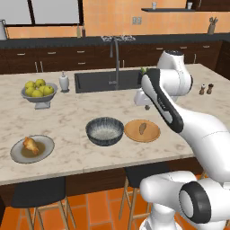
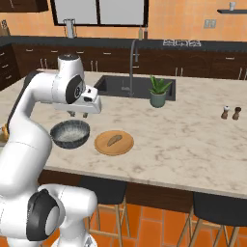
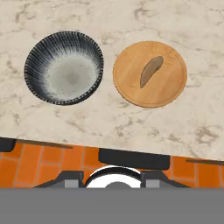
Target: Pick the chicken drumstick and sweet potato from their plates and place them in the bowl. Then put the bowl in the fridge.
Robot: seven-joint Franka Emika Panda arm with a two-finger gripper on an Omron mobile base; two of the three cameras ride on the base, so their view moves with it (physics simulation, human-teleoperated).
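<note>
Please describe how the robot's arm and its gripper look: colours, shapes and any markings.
The arm is glossy white, built of thick rounded segments with dark grey or black bands and round caps at the joints. The gripper hangs from a white boxy hand with small dark tips. No cables or markings are visible.

The counter [image 1: 76, 121] is pale stone with brown swirls. On it sit a dark bowl [image 1: 104, 130], a wooden plate [image 1: 142, 130] just beside it, and a grey plate [image 1: 32, 149] well off to the side. A fruit bowl [image 1: 39, 94], a white bottle [image 1: 64, 82], a plant pot [image 2: 157, 98] and two shakers [image 2: 231, 113] stand there too.
</note>
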